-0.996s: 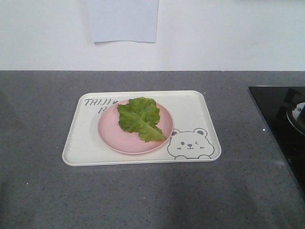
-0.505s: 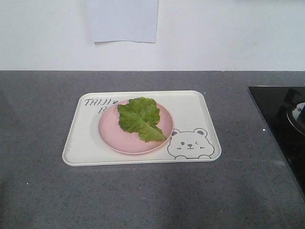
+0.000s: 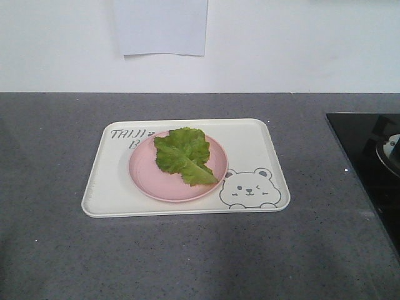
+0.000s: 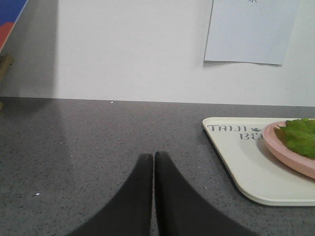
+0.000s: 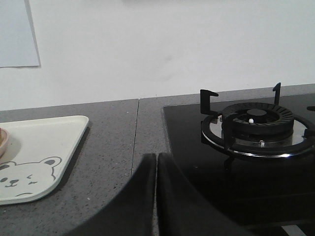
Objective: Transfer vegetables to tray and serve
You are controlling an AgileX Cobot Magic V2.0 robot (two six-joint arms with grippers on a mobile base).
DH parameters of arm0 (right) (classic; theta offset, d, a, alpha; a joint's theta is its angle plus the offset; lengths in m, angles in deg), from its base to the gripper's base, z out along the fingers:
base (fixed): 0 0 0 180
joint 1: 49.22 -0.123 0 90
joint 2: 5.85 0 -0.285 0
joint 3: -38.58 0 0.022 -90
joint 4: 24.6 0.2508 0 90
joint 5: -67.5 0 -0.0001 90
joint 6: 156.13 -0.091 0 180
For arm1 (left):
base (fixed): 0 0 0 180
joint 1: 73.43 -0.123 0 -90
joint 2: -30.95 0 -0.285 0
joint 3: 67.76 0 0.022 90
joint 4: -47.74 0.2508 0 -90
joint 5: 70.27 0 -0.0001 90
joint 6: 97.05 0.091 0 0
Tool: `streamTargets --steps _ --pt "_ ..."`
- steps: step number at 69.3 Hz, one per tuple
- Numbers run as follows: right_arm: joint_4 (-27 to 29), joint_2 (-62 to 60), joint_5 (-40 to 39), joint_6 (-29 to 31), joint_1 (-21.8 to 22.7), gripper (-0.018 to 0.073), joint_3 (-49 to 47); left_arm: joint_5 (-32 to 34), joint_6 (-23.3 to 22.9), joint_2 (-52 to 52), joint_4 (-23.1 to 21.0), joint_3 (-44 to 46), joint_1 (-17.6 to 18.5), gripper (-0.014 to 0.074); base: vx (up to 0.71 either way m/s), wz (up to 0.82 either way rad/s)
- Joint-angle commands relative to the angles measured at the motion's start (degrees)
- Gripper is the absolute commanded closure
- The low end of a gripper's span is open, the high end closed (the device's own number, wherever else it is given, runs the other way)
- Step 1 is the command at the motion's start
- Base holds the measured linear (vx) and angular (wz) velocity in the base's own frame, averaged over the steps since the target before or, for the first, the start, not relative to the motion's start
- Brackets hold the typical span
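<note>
Front view: lying flat on a round pink plate [image 3: 150, 178], the lettuce leaf [image 3: 182, 155], bright green and crinkly, pale midrib running toward the bear face. Sitting in turn on the cream tray [image 3: 256, 147], left of its middle and covering part of the grey lettering. Resting on the grey speckled surface [image 3: 187, 256], well apart from the black hob [image 3: 365, 156] at the right edge. Hanging on the white wall behind, a sheet of paper [image 3: 160, 26]. Showing no arm or gripper here.

Left wrist view: pressing together with only a thin seam between them, the two dark fingers of the left gripper [image 4: 154, 160], holding nothing. Hovering or resting low over bare surface [image 4: 74, 147], contact impossible to tell. Lying to the right and apart from the fingers, the tray's near corner [image 4: 246, 172], with the plate's rim [image 4: 285, 152] and an edge of the leaf [image 4: 300, 135] showing at the frame's right side.

Right wrist view: closing likewise to a narrow seam, the fingers of the right gripper [image 5: 156, 160], gripping nothing. Sitting near the line where surface [image 5: 108, 147] meets hob [image 5: 197, 147]. Standing to the right, a gas burner [image 5: 256, 120] with black pan supports. Showing at left, the tray's bear-face corner [image 5: 44, 142], clear of the fingers.
</note>
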Motion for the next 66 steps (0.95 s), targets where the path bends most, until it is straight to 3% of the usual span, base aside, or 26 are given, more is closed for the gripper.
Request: streamTargets --steps 1,66 --pt "-0.68 -0.41 -4.68 -0.01 0.33 0.0565 0.92 4.01 -0.22 0.78 -0.50 -1.59 0.16 0.0602 0.00 0.00" --pt "-0.68 -0.41 -4.68 -0.01 0.33 0.0565 0.92 4.01 -0.22 0.78 -0.50 -1.59 0.16 0.0602 0.00 0.00"
